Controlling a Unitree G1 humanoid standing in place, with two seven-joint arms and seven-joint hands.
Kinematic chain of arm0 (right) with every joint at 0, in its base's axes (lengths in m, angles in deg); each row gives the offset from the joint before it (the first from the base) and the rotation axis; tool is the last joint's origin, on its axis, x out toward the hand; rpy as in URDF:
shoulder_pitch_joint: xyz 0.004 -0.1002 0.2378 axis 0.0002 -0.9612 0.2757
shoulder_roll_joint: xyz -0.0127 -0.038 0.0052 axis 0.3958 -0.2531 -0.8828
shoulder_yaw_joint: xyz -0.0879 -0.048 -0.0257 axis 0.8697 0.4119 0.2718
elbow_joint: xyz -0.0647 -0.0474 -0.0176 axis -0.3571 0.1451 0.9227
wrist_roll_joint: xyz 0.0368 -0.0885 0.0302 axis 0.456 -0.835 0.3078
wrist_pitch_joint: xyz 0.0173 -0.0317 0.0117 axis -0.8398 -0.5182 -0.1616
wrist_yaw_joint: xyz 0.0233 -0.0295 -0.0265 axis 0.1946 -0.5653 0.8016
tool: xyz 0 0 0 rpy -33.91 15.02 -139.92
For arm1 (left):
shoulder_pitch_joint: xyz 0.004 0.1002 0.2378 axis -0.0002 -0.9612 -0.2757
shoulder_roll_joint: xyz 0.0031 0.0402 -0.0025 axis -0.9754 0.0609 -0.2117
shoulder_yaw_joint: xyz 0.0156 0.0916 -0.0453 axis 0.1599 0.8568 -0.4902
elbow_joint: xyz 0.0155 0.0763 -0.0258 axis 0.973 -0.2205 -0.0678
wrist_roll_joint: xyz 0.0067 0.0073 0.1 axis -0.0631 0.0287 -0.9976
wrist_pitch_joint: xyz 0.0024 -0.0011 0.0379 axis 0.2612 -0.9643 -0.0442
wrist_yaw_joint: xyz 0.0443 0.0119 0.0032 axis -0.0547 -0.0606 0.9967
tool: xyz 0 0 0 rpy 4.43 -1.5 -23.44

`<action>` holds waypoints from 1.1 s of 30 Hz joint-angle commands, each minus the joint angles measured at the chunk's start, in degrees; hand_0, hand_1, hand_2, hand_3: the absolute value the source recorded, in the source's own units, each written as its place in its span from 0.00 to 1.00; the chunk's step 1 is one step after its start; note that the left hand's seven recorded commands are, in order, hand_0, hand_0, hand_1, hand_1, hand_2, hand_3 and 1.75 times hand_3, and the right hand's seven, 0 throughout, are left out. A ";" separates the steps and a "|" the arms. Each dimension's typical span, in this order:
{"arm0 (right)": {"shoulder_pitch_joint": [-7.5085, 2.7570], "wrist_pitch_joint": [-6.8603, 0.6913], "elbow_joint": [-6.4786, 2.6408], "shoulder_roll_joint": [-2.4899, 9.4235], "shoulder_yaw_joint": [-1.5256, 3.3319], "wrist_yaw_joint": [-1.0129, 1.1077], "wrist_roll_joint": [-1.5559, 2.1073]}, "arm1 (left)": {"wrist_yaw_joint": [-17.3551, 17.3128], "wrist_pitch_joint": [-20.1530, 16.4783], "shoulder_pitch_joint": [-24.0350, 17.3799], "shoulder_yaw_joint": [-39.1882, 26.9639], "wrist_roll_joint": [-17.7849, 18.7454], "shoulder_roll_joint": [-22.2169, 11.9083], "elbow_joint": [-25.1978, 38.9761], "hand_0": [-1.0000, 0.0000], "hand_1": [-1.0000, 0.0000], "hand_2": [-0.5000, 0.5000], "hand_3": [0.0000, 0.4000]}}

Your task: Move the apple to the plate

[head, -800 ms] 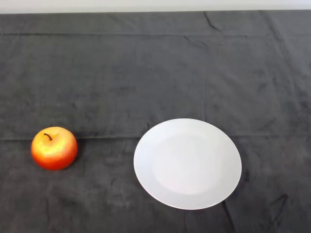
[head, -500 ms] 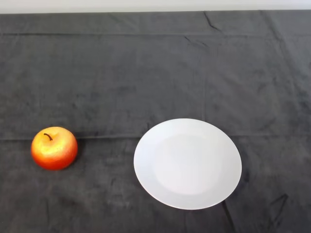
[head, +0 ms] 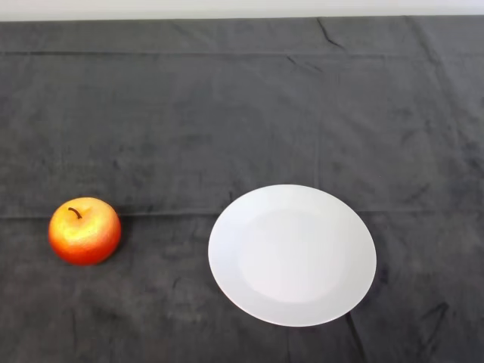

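Observation:
A red and yellow apple (head: 84,231) with a short dark stem stands upright on the dark cloth at the left of the head view. A round white plate (head: 292,255) lies on the cloth to its right, near the front edge, with nothing on it. A strip of cloth separates the apple from the plate.
The dark grey cloth (head: 242,113) covers the whole table, with a few creases. The table's far edge (head: 242,19) runs along the top of the view.

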 commanded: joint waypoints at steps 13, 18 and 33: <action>0.79 0.23 0.02 -1.22 -0.87 0.25 0.90 | 2.85 1.19 4.85 6.24 -8.14 3.98 1.65 1.00 1.00 0.50 0.00; 0.78 0.24 0.05 -1.20 -0.87 0.24 0.90 | 3.31 0.88 6.19 8.08 -10.25 5.59 2.40 1.00 1.00 0.50 0.00; 0.73 0.25 0.18 -1.15 -0.87 0.18 0.91 | 3.96 1.02 8.33 13.27 -15.97 10.59 4.70 1.00 1.00 0.50 0.00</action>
